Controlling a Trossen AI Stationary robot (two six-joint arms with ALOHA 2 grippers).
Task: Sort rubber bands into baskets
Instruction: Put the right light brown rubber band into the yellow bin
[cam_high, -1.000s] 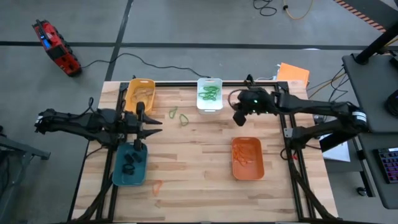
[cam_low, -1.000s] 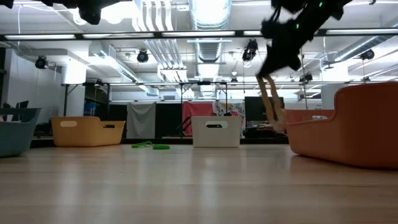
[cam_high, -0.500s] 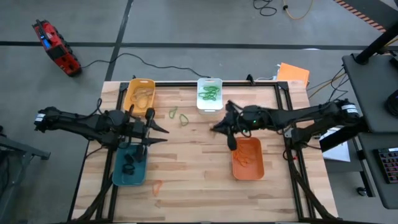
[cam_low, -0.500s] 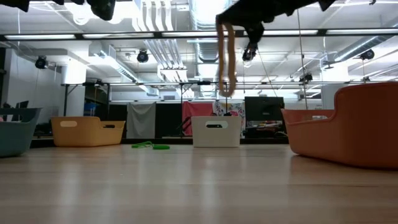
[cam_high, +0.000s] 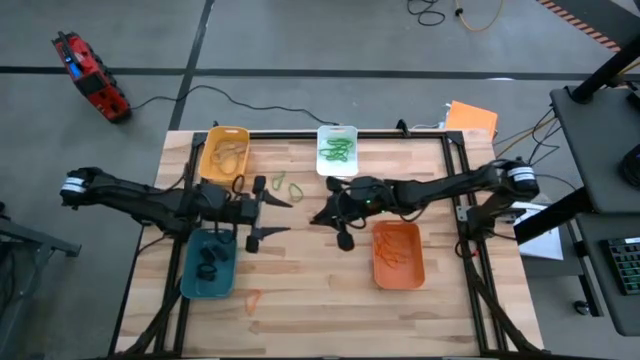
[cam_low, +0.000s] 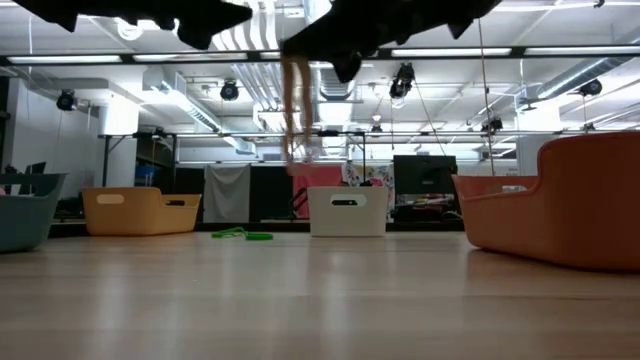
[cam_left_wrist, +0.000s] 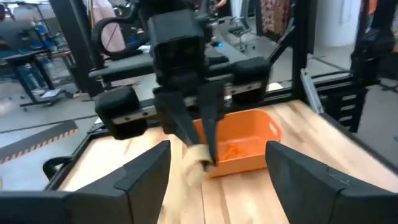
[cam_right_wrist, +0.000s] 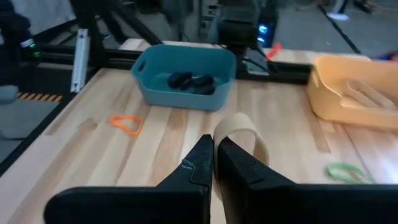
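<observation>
Overhead, the light wooden butcher-block surface (cam_high: 300, 270) sits in a black metal frame on a grey concrete floor crossed by dark lines. Four baskets rest on it: the yellow basket (cam_high: 224, 152) and white basket (cam_high: 337, 151) at the far edge, the teal basket (cam_high: 209, 264) near the left side, the orange basket (cam_high: 397, 254) toward the right. Green bands lie in the white basket, black ones in the teal, tan ones in the yellow, orange ones in the orange. Two loose green bands (cam_high: 287, 186) lie on the surface between the yellow and white baskets, and an orange band (cam_high: 251, 298) lies near the front edge beside the teal basket.

The right gripper (cam_high: 333, 217) reaches to mid-surface, its fingers (cam_right_wrist: 205, 163) clamped together on a tan rubber band (cam_right_wrist: 239, 134) that hangs as a loop clear of the wood. The left gripper (cam_high: 278, 216) faces it from just beside the teal basket, fingers spread wide apart and holding nothing.

Off the surface, a red device (cam_high: 90, 75) lies on the floor with a cable, and an orange sheet (cam_high: 470, 117) lies past the far right corner. Across the room, the low view shows ceiling lights, ducts and hanging cloths.
</observation>
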